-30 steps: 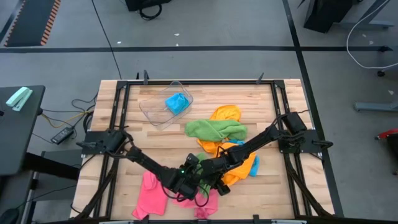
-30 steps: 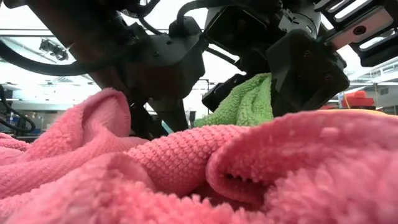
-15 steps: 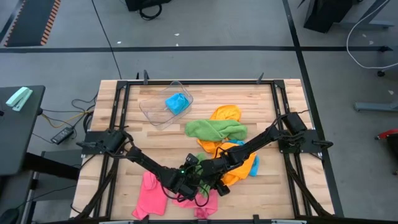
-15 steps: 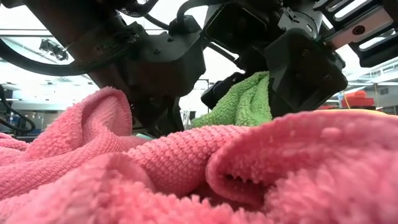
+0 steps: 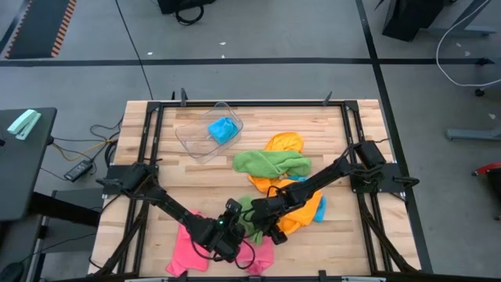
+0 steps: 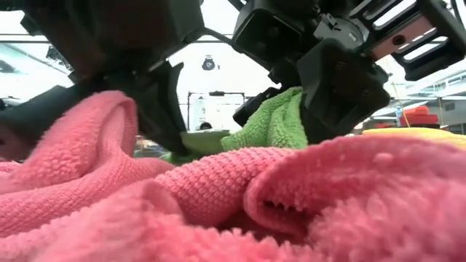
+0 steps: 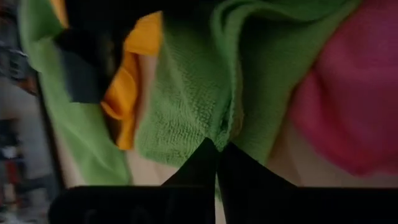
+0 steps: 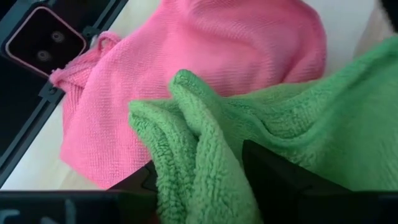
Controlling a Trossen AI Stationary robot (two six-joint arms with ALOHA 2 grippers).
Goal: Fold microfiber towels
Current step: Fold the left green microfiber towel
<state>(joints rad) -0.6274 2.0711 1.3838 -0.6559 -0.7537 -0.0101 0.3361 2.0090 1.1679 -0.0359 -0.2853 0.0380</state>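
Observation:
A small green towel (image 5: 247,210) hangs between my two grippers near the table's front middle, above a crumpled pink towel (image 5: 190,244) that lies at the near edge. My left gripper (image 7: 217,148) is shut on one side of the green towel. From the right, my right gripper (image 8: 202,180) is part open around its other side. Behind them lie a second green towel (image 5: 271,163) and orange towels (image 5: 283,143) in a loose pile. A blue towel (image 5: 223,129) sits in a clear tub. My left gripper pinches a thin edge of the green towel (image 7: 226,127) between its two fingertips, slanting down from the table's left. The cloth runs away from the tips, raised off the pink towel. My right gripper has a thick bunched fold of the green towel (image 8: 200,146) between its two fingers, slanting down from the table's right. Several layers bulge out past the fingers (image 8: 273,171). The fold is held above the pink towel.
The clear plastic tub (image 5: 205,135) stands at the far left of the wooden table (image 5: 168,176). An orange and blue heap (image 5: 307,210) lies under my right arm. Black frame rails (image 5: 141,133) run along the table's sides.
My left gripper has shut on the green towel's edge, then gone slightly toward the table's near edge, rolling a little. The green towel is now drawn out between the two grippers. My right gripper has kept its hold.

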